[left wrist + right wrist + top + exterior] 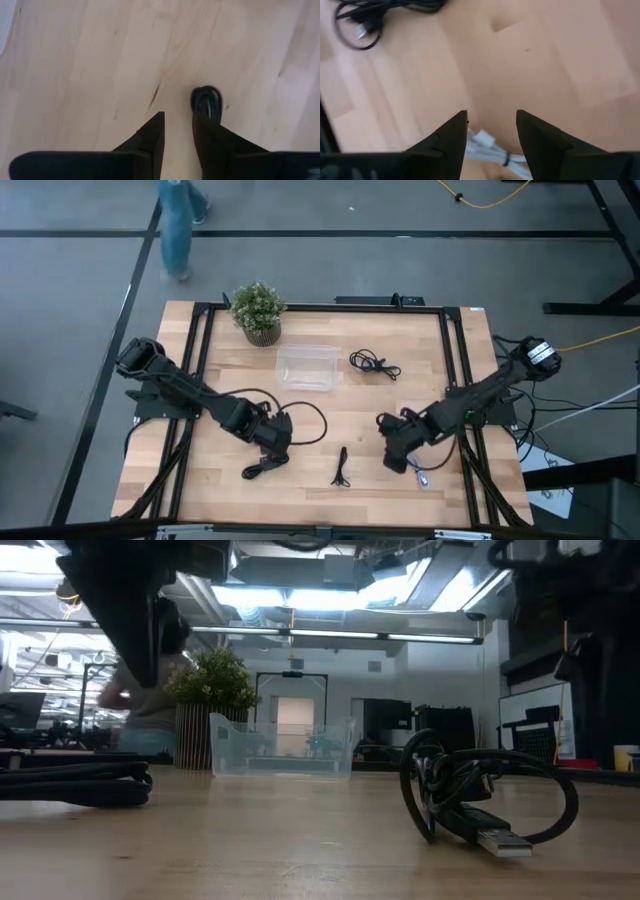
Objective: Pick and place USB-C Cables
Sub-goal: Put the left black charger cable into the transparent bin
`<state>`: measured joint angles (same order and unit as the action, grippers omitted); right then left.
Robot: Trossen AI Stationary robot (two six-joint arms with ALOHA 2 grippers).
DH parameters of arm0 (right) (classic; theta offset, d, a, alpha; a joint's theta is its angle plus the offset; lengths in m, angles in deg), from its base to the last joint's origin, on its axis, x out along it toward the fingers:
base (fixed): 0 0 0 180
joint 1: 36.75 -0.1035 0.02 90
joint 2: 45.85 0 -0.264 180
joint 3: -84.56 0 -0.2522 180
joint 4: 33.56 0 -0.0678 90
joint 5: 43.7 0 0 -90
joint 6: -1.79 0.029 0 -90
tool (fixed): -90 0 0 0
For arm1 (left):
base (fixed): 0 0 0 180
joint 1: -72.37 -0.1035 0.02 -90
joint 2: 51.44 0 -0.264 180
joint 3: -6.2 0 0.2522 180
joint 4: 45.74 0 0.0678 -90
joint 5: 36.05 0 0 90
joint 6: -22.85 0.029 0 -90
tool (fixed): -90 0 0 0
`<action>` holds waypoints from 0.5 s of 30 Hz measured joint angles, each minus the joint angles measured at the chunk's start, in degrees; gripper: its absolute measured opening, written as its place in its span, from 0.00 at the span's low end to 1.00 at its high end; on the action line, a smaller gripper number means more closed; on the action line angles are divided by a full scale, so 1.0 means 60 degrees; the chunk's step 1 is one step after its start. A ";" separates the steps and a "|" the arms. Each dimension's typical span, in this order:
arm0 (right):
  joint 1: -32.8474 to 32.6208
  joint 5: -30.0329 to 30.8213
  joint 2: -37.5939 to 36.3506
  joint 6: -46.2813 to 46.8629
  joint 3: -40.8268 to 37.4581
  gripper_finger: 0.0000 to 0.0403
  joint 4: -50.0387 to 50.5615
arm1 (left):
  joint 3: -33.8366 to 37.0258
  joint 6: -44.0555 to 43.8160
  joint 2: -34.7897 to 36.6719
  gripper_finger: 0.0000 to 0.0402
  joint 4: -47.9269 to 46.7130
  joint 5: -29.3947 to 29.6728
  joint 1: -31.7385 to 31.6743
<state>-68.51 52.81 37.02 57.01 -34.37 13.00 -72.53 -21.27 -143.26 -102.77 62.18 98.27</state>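
White cable [487, 150] below right pincer [491, 131] fingers

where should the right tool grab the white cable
Across the bundled middle of the white cable, coming straight down from above: it lies flat on the table, a tie cinches its strands there, and the open right tool is still above it.

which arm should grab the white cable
Right. Its end effector is open directly over the white cable at the table's right front, while the left end effector sits across the table by a black cable.
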 joint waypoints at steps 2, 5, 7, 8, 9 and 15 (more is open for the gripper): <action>-0.0216 0.0003 0.0000 0.0007 0.0000 0.43 -0.0098 | -0.0018 -0.0136 -0.0229 0.23 0.0196 0.0032 0.0099; -0.0477 0.0000 -0.0003 0.0007 0.0000 0.43 -0.0105 | 0.0015 -0.0030 -0.0508 0.23 0.0080 0.0042 0.0263; -0.0635 0.0000 -0.0001 0.0008 0.0000 0.43 -0.0143 | -0.0007 0.0219 -0.0734 0.23 0.0283 0.0011 0.0261; -0.0728 0.0003 -0.0004 0.0007 0.0000 0.43 -0.0197 | -0.0007 0.0421 -0.0823 0.23 0.0273 -0.0097 0.0254; -0.0824 0.0003 -0.0004 0.0007 0.0000 0.43 -0.0249 | -0.0001 0.0547 -0.0912 0.23 0.0230 -0.0140 0.0247; -0.1240 -0.0001 -0.0004 0.0025 0.0004 0.43 -0.0352 | -0.0003 0.0440 -0.1236 0.23 0.0440 -0.0554 0.0332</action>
<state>-75.95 52.80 37.00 57.16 -34.34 10.88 -72.54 -18.64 -150.68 -100.13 58.86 100.25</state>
